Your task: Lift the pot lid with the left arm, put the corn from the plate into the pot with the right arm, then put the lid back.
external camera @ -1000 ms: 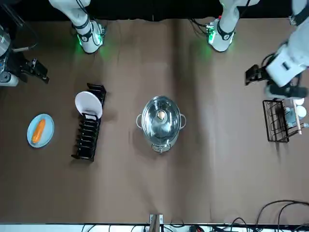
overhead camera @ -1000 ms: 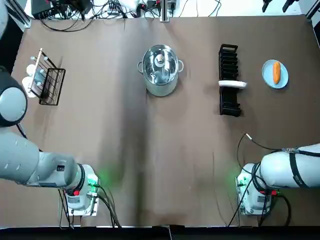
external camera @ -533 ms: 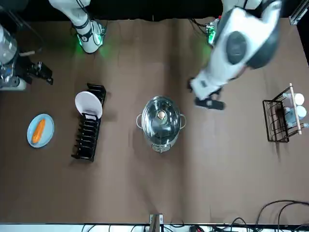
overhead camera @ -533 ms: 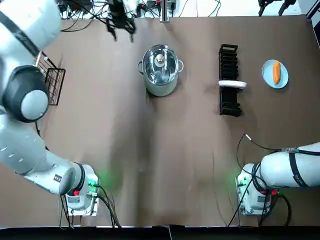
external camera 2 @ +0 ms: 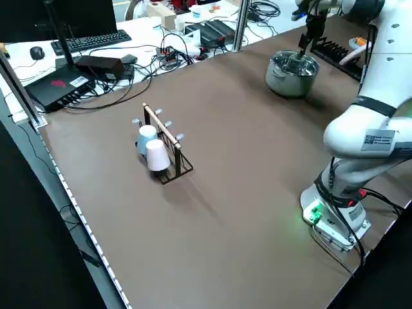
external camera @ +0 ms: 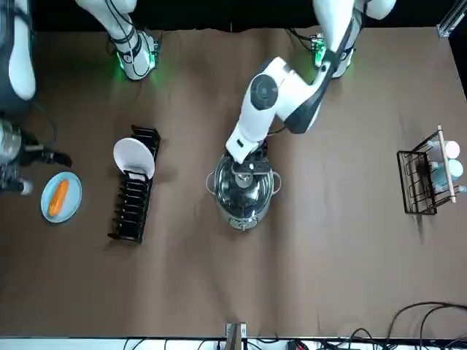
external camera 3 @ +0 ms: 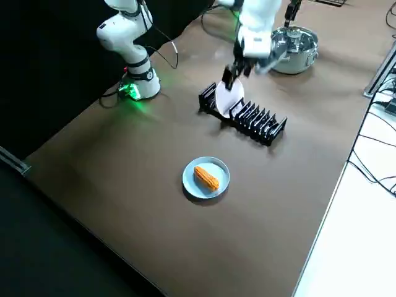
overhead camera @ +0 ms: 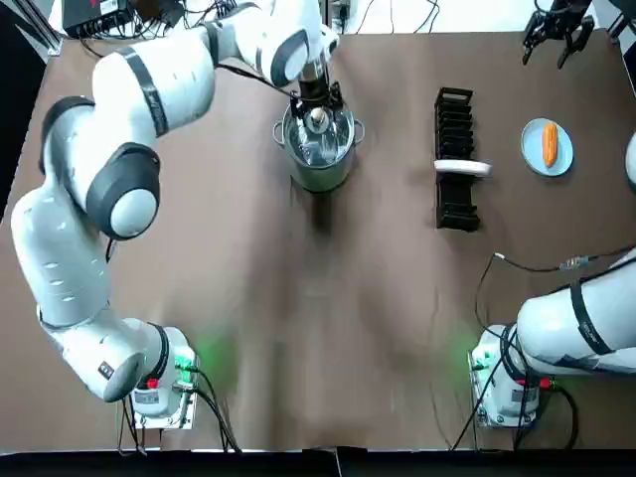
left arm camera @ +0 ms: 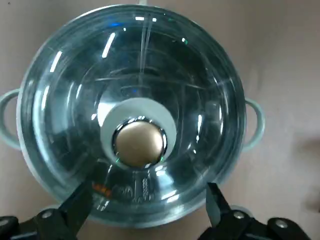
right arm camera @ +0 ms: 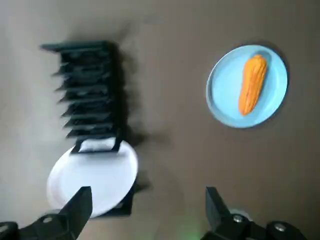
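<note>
A steel pot [overhead camera: 318, 149] with a glass lid [left arm camera: 135, 100] stands at the far middle of the table. The lid's brass knob [left arm camera: 139, 143] is at its centre. My left gripper [overhead camera: 316, 102] hangs open just above the lid, its fingers [left arm camera: 80, 202] set wide beside the knob without touching it. An orange corn cob [overhead camera: 550, 144] lies on a light blue plate [overhead camera: 533, 132] at the far right. High beyond that plate, my right gripper [overhead camera: 555, 28] stands open; the right wrist view shows the corn [right arm camera: 252, 84] well ahead of it.
A black dish rack [overhead camera: 455, 119] holding one white plate [overhead camera: 462, 167] stands between the pot and the corn plate. A wire rack with cups [external camera: 423, 182] sits at the table's far left. Cables run along the far edge.
My left arm has swung from the cup rack side across to the pot and now hovers over the lid. My right gripper has shifted slightly near the blue plate.
</note>
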Robot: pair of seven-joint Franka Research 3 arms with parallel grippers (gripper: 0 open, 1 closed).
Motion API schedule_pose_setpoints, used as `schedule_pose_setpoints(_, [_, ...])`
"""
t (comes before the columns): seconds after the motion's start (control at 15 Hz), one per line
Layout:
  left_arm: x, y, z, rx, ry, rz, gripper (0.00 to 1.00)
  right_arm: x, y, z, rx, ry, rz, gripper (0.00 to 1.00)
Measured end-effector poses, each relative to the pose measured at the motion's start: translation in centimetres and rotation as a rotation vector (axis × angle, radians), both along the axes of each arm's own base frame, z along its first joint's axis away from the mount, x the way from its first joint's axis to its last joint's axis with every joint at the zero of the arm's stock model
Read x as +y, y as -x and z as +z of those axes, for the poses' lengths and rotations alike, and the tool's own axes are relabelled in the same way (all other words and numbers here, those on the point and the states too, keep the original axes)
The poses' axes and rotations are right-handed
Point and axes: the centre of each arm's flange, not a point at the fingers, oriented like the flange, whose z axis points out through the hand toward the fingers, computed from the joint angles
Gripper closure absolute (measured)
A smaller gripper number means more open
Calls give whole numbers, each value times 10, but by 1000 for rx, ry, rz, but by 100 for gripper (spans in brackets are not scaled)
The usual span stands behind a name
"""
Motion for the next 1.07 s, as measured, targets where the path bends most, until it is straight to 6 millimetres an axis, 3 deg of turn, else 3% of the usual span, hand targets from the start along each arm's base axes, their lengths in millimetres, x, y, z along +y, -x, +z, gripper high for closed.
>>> schedule_pose_setpoints(0.2, [-3, -5, -24, -38, -27, 11, 0, -42, -15, -45, -2, 3, 14, 1])
schedule_pose_setpoints(0.53, [-4, -8, -28, -81, -53, 3, 1, -105, -20, -87, -40, 3, -27, 1])
schedule_pose_setpoints(0.73, [-7, -5, -28, -84, -55, 8, 10, -128, -20, -112, -35, 18, -48, 1])
schedule_pose_setpoints(0.8, [-8, -5, -27, -84, -55, 8, 18, -135, -18, -122, -25, 18, -56, 2])
schedule_pose_setpoints(0.93, [-8, -5, -26, -86, -58, 7, 32, -156, -13, -158, -45, 38, -72, 4])
schedule_pose_setpoints(1.07, [-7, -6, -25, -89, -58, 8, 37, -169, -7, -185, -65, 62, -70, 4])
